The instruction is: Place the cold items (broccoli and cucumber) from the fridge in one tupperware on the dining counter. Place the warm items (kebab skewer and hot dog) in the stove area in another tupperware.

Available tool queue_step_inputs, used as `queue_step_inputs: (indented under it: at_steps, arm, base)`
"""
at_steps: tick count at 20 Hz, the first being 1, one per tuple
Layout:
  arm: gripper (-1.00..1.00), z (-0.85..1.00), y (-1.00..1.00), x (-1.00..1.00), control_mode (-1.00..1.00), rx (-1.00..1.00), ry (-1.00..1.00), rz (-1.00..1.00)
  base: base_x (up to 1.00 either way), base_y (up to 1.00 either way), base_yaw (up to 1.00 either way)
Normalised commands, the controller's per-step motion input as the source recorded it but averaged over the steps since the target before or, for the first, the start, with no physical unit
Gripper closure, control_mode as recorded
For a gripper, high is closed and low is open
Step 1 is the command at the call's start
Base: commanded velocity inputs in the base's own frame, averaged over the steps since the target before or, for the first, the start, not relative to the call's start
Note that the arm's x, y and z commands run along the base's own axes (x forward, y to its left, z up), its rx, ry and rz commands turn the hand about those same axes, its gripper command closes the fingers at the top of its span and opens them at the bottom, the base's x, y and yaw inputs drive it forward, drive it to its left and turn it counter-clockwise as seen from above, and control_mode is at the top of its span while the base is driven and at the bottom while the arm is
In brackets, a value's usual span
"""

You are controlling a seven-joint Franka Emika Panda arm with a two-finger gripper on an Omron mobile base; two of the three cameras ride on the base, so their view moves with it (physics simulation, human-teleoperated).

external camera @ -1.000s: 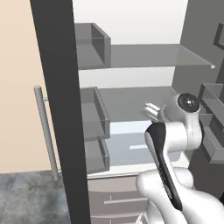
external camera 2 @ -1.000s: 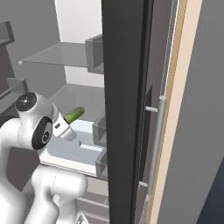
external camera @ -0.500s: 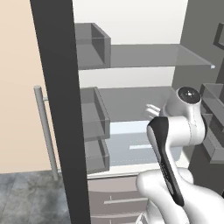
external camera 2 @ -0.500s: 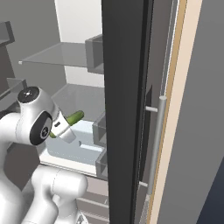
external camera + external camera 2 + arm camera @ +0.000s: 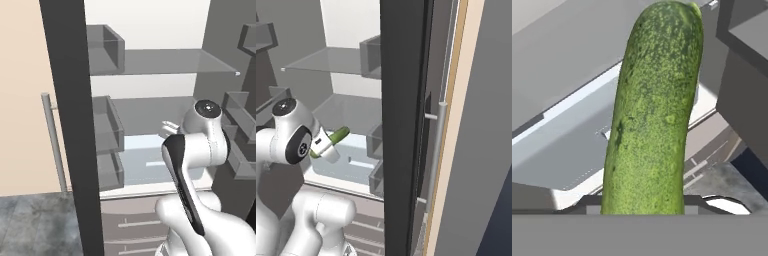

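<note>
Gripper was clamped on the cucumber, held in front of the open fridge, clear of its lower shelf edge. Fingertips were visible on either side of the cucumber.

Fridge shelves — glass, w/ grey bins.
</note>
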Motion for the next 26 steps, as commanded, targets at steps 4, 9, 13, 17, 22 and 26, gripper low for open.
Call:
queue_step_inputs:
  at_steps: [4, 9, 13, 17, 22, 26]
  arm:
    - [1.00, 0.00, 0.00, 0.00, 1.00, 0.00, 0.00, 0.00]
    - [1.00, 0.00, 0.00, 0.00, 1.00, 0.00, 0.00, 0.00]
    - [1.00, 0.00, 0.00, 0.00, 1.00, 0.00, 0.00, 0.00]
    - [1.00, 0.00, 0.00, 0.00, 1.00, 0.00, 0.00, 0.00]
    - [1.00, 0.00, 0.00, 0.00, 1.00, 0.00, 0.00, 0.00]
    - [1.00, 0.00, 0.00, 0.00, 1.00, 0.00, 0.00, 0.00]
  base:
    - [-0.79, 0.09, -0.17]
    - [-0.97, 0.10, -0.22]
    - [-0.71, 0.46, -0.28]
    - [-0.41, 0.85, -0.27]
    - [-0.06, 1.00, -0.23]
    - [-0.54, 0.61, -0.05]
